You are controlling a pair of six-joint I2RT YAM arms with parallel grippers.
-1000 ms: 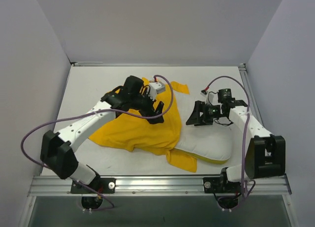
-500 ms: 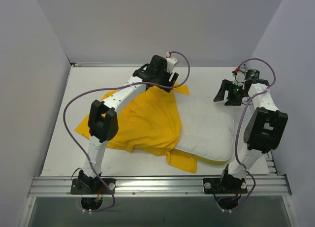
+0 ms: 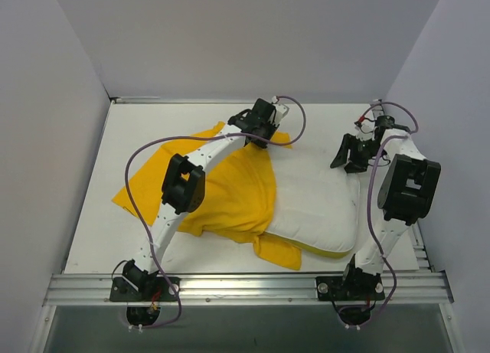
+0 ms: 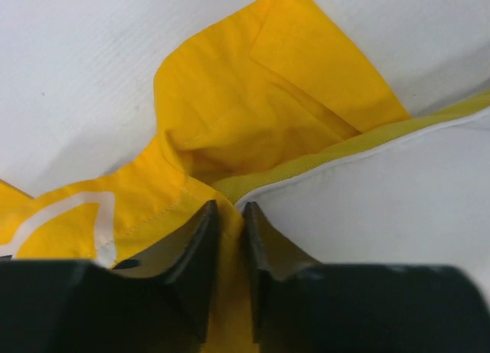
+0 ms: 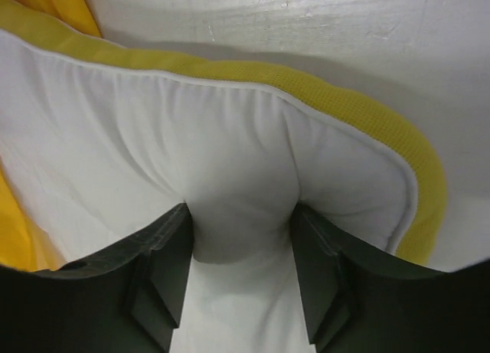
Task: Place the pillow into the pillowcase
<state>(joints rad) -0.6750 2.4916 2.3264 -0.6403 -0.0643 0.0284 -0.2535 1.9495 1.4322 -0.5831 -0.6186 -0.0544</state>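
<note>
Now, L hand (image 4: 228, 215) pinching pillowcase (image 4: 253, 116) edge, R hand (image 5: 239, 215) clamped on pillow (image 5: 153, 131) corner.

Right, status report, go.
Left gripper pinching pillowcase far edge. Right gripper clamped on pillow corner. Right half of pillow bare, left under yellow cloth. No obstruction seen.

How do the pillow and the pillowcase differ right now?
The pillow is white with a yellow edge; the pillowcase is bright yellow. The pillow is puffy; the pillowcase thin and rumpled. The right end effector pinches the pillow; the left end effector pinches the pillowcase. Both lie on the table, overlapping.
</note>
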